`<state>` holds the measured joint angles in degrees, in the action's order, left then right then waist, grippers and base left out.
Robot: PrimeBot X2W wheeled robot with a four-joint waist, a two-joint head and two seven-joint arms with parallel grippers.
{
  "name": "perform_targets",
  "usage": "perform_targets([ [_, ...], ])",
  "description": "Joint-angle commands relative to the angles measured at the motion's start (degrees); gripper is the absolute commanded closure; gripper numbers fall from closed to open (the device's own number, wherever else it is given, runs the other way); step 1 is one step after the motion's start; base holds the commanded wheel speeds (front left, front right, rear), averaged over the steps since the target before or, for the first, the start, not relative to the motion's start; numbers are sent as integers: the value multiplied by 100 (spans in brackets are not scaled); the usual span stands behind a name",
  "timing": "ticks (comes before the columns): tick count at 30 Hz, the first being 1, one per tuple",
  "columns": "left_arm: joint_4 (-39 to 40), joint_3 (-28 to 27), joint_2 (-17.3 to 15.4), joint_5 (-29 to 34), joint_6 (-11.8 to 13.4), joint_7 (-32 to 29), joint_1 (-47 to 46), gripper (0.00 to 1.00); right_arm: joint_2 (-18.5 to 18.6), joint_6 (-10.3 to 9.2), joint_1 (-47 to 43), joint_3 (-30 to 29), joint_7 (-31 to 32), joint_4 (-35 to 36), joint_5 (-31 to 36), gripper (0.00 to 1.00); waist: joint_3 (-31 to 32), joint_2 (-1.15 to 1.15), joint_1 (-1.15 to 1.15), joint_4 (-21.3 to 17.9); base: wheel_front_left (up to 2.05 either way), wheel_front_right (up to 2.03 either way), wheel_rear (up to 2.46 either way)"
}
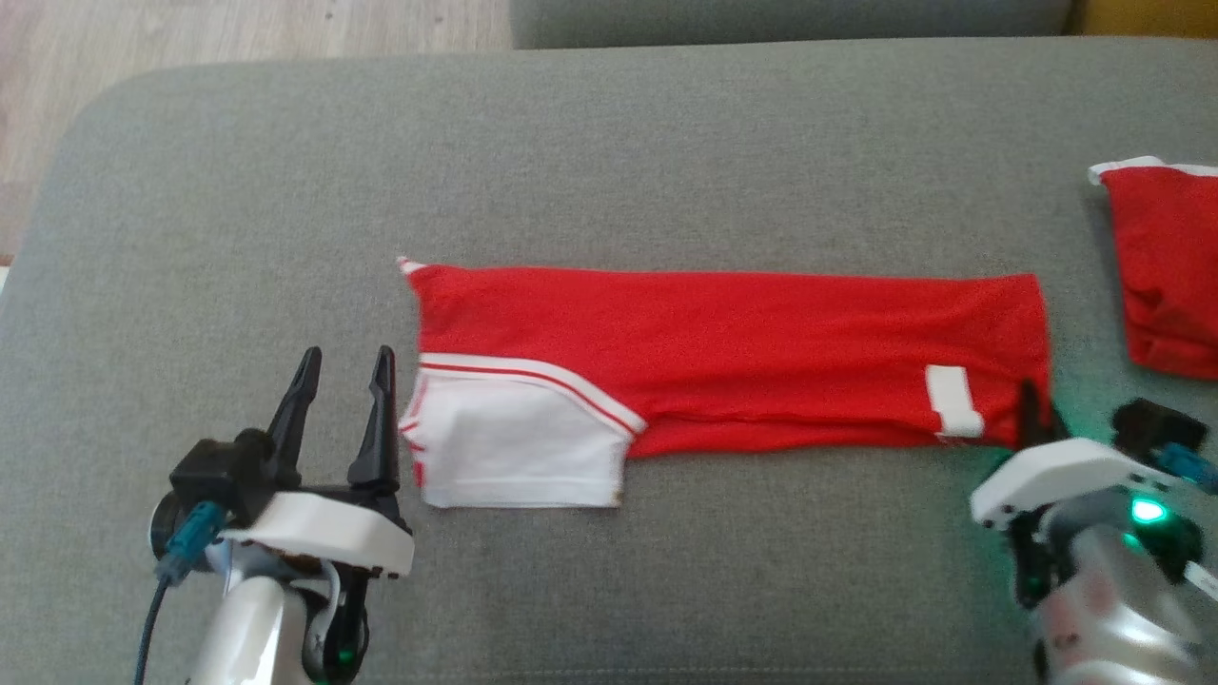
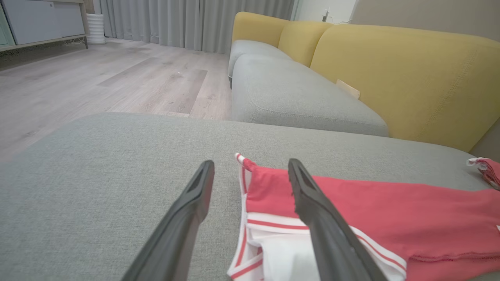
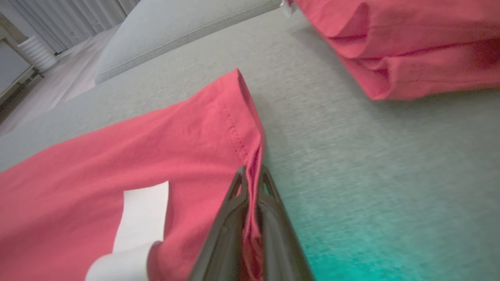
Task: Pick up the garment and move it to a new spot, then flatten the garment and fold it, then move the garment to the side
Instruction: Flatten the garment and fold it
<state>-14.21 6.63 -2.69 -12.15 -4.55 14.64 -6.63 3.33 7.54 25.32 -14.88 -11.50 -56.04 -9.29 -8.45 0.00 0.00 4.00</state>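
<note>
You see the garment (image 1: 723, 362) flat in a long strip across the grey sofa cushion (image 1: 609, 143). Your right gripper (image 3: 253, 171) pinches its right hem between closed fingers. Your left gripper (image 1: 344, 366) waits, fingers spread, just beside the white end. Another red cloth (image 1: 1175, 266) lies apart, farther right.

Head: steeply down on grey fabric cushion (image 1: 666, 143). Wrists: low, close, skimming it. Shared across all: folded red-and-white cloth garment (image 1: 761, 333).

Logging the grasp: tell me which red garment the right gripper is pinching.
The long red-and-white garment, lying flat: the right gripper is shut on its hem corner. The bunched red garment lies apart.
</note>
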Motion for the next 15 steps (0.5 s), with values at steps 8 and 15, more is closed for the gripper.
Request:
perform_targets([
  [8,143,-192,-20,-38,20,36,-164,0,367,-5,201,-885,-299,279,629,100,239,0,0,-40,0,0,0],
  [15,126,-163,-20,-121,65,36,-15,0,-7,-5,348,-619,-323,686,586,100,502,0,0,10,0,0,0],
])
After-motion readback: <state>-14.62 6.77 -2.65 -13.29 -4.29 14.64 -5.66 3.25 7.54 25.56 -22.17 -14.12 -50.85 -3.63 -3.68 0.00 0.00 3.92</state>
